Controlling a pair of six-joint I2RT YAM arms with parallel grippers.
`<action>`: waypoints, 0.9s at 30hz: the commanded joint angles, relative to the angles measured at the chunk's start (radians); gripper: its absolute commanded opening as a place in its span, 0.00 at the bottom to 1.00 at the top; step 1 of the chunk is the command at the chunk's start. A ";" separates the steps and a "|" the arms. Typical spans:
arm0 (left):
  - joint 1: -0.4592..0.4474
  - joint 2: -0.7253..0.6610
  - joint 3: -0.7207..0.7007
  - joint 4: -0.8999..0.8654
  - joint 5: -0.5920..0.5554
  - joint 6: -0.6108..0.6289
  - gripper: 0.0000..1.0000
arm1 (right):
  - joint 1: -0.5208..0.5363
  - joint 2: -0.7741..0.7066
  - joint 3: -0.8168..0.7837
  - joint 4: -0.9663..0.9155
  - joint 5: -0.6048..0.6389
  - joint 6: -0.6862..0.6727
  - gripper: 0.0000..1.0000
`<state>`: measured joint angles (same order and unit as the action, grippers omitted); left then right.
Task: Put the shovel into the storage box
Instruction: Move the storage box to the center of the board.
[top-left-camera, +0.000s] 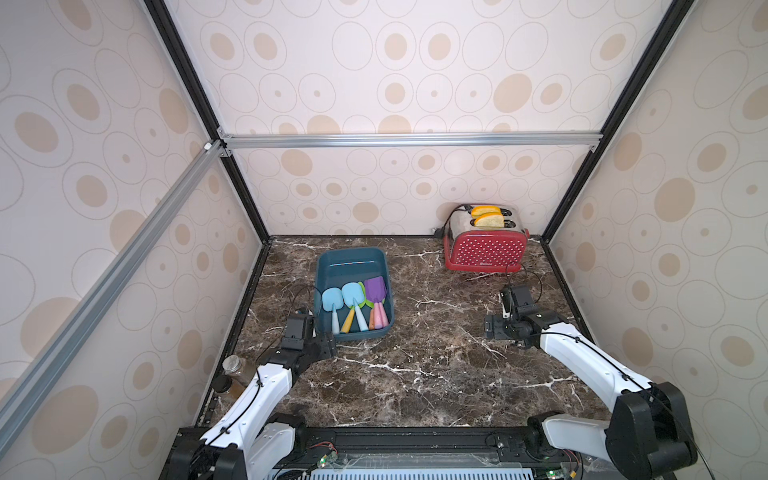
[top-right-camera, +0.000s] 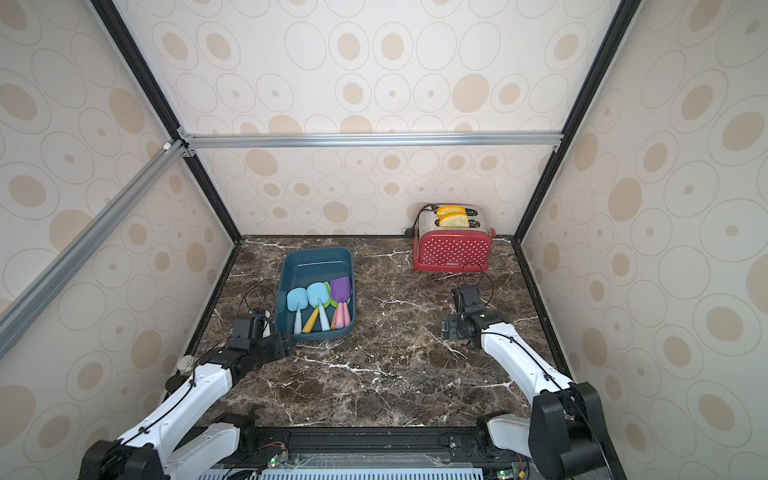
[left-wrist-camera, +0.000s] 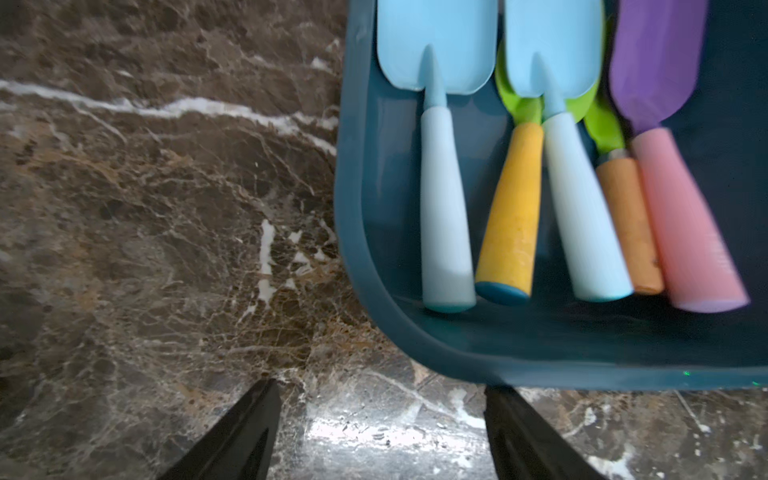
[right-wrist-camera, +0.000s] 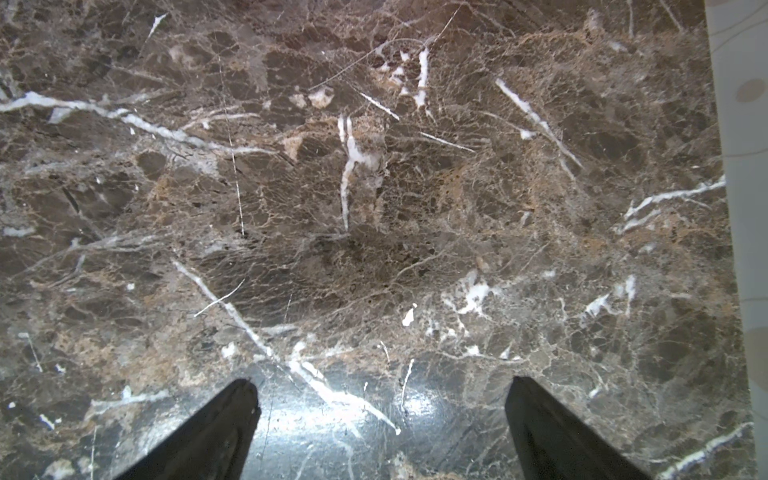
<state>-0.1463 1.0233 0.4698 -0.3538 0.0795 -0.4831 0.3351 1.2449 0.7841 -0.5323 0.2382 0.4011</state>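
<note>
The shovels lay side by side in the box, blades toward the back wall, handles at its near end. The left gripper hung over the table just outside the box's near left corner, jaws apart and empty. The right gripper hung well apart from the box, nearer the toaster, jaws wide, grasping nothing.

The right gripper hangs over the brown, white-veined marble table, black fingers spread wide, only marble between them; a patterned wall borders the table.
</note>
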 joint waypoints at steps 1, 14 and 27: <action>-0.004 0.060 0.073 0.028 -0.018 0.031 0.82 | -0.004 -0.005 0.014 -0.021 0.019 -0.014 1.00; -0.004 0.244 0.216 0.091 -0.010 0.073 0.87 | -0.004 -0.012 0.023 -0.032 0.035 -0.025 1.00; -0.004 0.410 0.337 0.134 0.002 0.110 0.90 | -0.003 -0.039 0.011 -0.051 0.051 -0.031 1.00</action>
<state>-0.1474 1.4212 0.7444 -0.2691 0.0853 -0.3958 0.3351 1.2236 0.7864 -0.5583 0.2691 0.3798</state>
